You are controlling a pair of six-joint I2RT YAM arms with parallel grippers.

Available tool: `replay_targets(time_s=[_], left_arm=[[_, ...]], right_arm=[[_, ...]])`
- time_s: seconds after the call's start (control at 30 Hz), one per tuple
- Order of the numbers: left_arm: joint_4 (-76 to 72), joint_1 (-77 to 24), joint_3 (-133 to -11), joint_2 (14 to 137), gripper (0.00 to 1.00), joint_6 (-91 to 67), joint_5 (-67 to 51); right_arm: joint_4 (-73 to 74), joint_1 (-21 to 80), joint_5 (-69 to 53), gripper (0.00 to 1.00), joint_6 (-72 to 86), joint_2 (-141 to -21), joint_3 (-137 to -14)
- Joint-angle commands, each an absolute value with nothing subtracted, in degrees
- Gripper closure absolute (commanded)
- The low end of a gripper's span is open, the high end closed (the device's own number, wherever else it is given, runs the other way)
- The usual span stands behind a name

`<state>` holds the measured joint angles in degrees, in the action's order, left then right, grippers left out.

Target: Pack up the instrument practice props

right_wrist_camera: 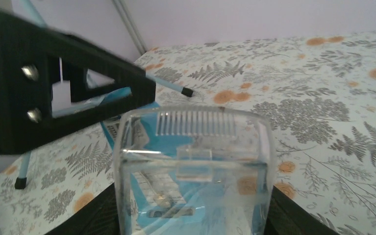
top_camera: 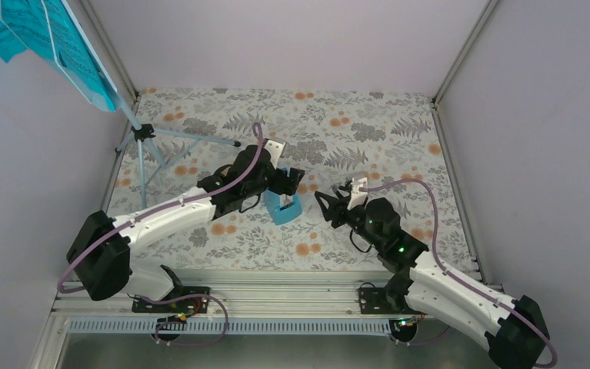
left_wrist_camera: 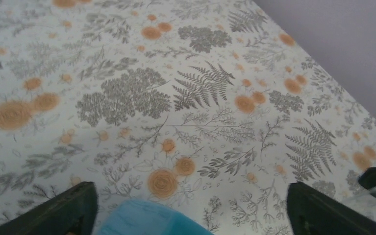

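**Item 1, left gripper** (left_wrist_camera: 191, 198): we record the fingers spread wide, grasping nothing. The metronome (top_camera: 284, 209) sits directly beneath it. Its blue top shows between the two fingers, close to the one at the wrist view's left edge and well apart from the other (whether it touches, we cannot tell). It rests on the floral tablecloth (top_camera: 368, 131) mid-table, between the two grippers. We read its long axis as roughly upright, tapering toward the left gripper. A whitish face shows on its near-right side in the overhead view.

**Item 2, right gripper** (right_wrist_camera: 194, 210): clenched on a clear plastic cover (right_wrist_camera: 195, 156), which fills the gap between its fingers, just beside the metronome.

**Item 3, music stand** (top_camera: 144, 132): far-left corner, well apart from both grippers. Its legs are splayed on the cloth, one running rightward. The desk rises toward the upper left, carrying turquoise sheet-music pages (top_camera: 15, 23).
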<state>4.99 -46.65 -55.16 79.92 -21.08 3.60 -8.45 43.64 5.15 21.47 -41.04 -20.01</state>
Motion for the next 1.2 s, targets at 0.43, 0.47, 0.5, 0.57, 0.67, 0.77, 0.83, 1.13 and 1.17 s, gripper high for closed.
replay_targets(time_s=[0.43,0.47,0.5,0.57,0.67,0.77,0.83,1.13,1.17], left_arm=[[5.2,-20.7,-58.8,70.0,0.00,-14.0,-21.7],[4.6,-20.6,-58.0,69.4,0.00,-11.7,-20.9],[4.1,-20.6,-57.2,68.9,0.00,-10.4,-19.8],[4.2,-20.6,-56.1,67.7,0.00,-7.9,-17.4],[6.6,-20.6,-56.8,66.5,0.01,-4.4,-13.3],[7.0,-20.5,-56.4,65.2,0.01,-3.1,-11.2],[6.7,-20.6,-56.1,64.8,0.02,-3.1,-11.4],[7.5,-20.6,-56.2,65.2,0.03,-2.3,-12.5],[7.5,-20.6,-56.2,65.2,0.03,-2.3,-12.5]], right_arm=[[-29.0,57.8,18.1,0.54,11.3,-57.1,-20.9],[-29.9,58.8,19.5,0.54,11.2,-58.6,-21.2],[-30.9,59.4,20.6,0.54,11.2,-60.2,-21.4],[-33.6,60.3,21.8,0.54,10.9,-63.1,-21.5],[-37.7,60.6,22.8,0.54,11.2,-66.8,-21.4],[-40.3,60.7,23.7,0.54,10.3,-68.9,-21.8],[-41.0,60.8,24.3,0.54,9.2,-70.0,-22.5],[-43.3,60.9,24.1,0.54,5.7,-74.3,-24.7],[-43.7,60.9,24.1,0.54,5.6,-74.7,-24.9]])
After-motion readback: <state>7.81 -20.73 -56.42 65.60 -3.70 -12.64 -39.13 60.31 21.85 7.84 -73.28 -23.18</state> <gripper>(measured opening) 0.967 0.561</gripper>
